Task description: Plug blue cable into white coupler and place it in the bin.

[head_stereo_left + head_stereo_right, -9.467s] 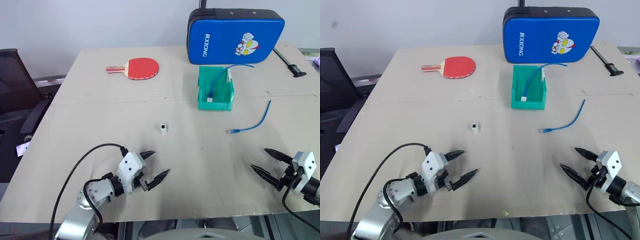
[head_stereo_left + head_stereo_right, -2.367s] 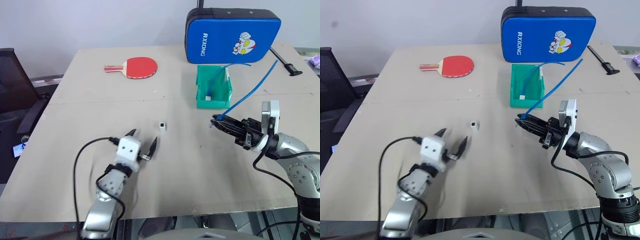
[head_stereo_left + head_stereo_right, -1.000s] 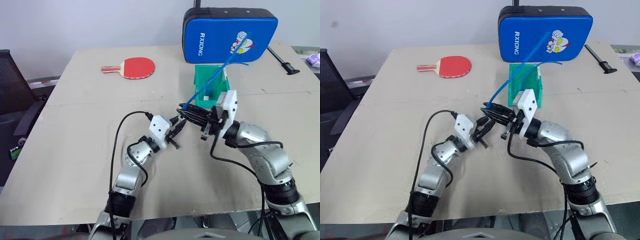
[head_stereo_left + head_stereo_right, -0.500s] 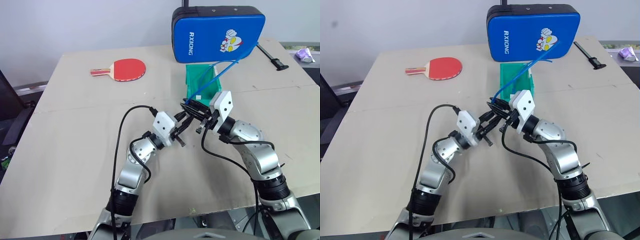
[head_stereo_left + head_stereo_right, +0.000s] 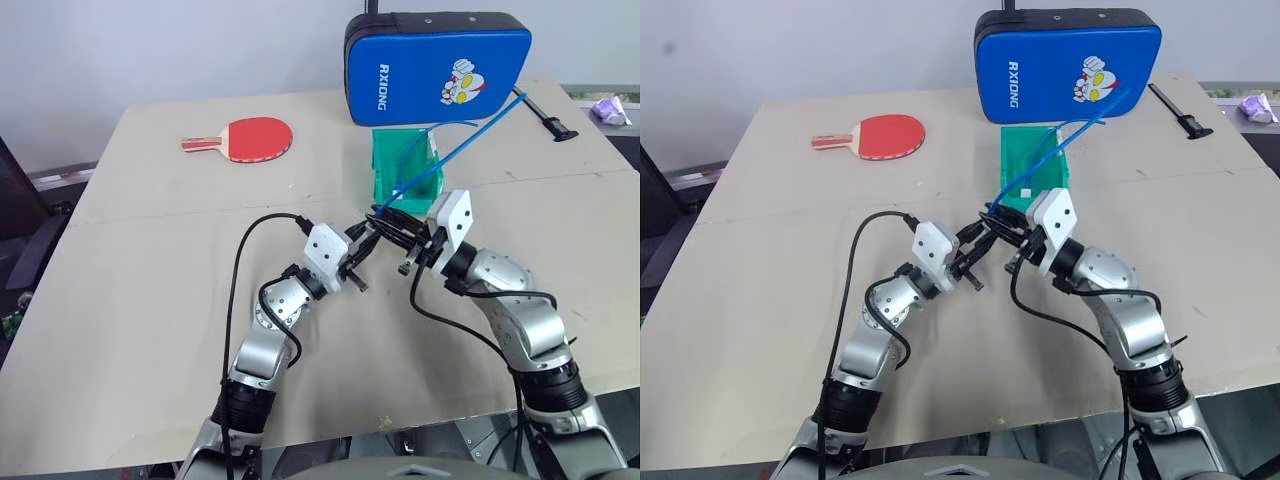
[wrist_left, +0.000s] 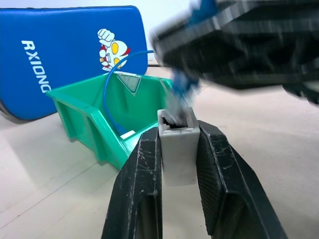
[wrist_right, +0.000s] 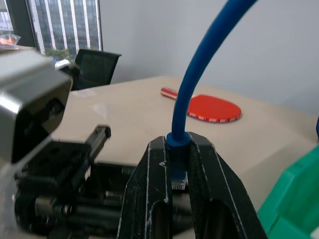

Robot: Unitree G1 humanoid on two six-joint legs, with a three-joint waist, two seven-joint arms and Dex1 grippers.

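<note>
Left gripper (image 6: 177,149) clamps white coupler (image 6: 178,144), right gripper (image 7: 178,159) pinches blue cable (image 7: 192,79) (plug at socket, not seated); bin (image 5: 405,170) drop pending.

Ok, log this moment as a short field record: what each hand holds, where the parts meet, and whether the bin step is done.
left hand: shut on the white coupler
right hand: shut on the blue cable near its plug
meeting point: above the table, in front of the bin
plug: at the coupler's socket; seating cannot be told
bin step: not yet done
</note>
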